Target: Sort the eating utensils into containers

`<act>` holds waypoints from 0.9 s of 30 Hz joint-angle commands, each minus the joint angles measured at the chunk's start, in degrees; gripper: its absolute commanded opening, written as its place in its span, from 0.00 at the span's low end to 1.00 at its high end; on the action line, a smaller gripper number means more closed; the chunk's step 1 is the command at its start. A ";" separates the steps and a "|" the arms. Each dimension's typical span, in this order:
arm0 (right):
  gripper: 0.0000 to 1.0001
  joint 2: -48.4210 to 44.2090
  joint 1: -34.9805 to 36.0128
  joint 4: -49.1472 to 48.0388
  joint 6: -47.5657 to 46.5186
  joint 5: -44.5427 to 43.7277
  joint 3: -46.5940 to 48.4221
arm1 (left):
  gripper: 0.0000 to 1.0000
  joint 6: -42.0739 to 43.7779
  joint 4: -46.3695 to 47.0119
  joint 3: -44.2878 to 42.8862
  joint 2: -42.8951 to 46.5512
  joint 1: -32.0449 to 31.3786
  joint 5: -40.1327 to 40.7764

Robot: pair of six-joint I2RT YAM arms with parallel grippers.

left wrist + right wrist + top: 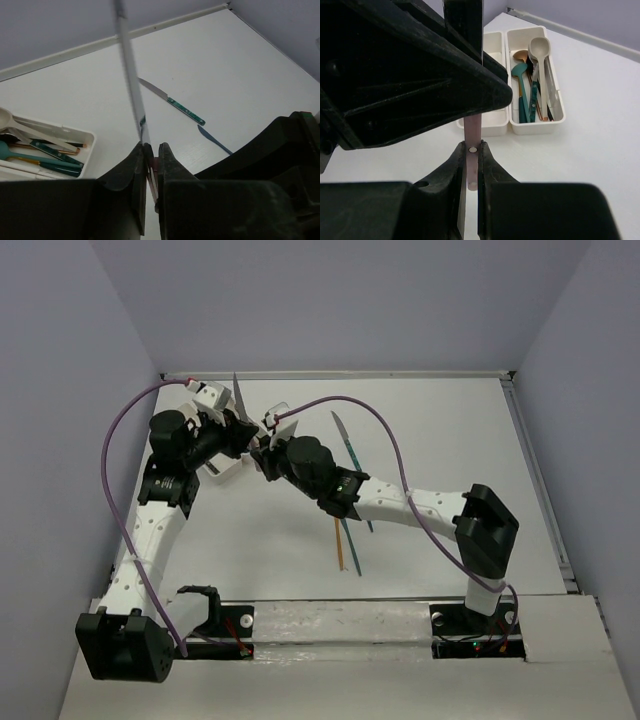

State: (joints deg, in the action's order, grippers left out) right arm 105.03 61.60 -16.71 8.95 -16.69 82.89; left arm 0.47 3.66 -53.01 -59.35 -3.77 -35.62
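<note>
the knife [133, 85] was held upright, blade skyward, its handle pinched by both the left claw [152, 147] and the right claw [471, 149], while the trays [535, 128] lay on the desk [600, 90] just beyond the right claw.

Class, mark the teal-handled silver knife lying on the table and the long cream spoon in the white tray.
Teal-handled silver knife [186, 111]: left wrist view, handle.
Long cream spoon [539, 47]: right wrist view, bowl.
</note>
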 commanded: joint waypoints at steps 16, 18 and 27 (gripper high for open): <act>0.81 -9.56 0.18 3.53 4.93 -8.53 -8.35 | 0.00 -7.76 12.15 -1.03 -14.27 17.39 13.98; 0.81 -11.42 0.18 3.53 5.29 -9.59 -12.12 | 0.00 -8.20 12.86 -2.79 -17.01 18.36 15.31; 0.80 -18.11 -3.24 7.83 9.15 -13.90 -19.69 | 0.00 -13.56 14.27 -9.55 -31.16 18.45 13.30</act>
State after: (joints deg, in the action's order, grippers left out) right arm 90.00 60.86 -10.24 14.72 -27.70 65.28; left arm -10.15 12.29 -56.31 -87.46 14.92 -21.43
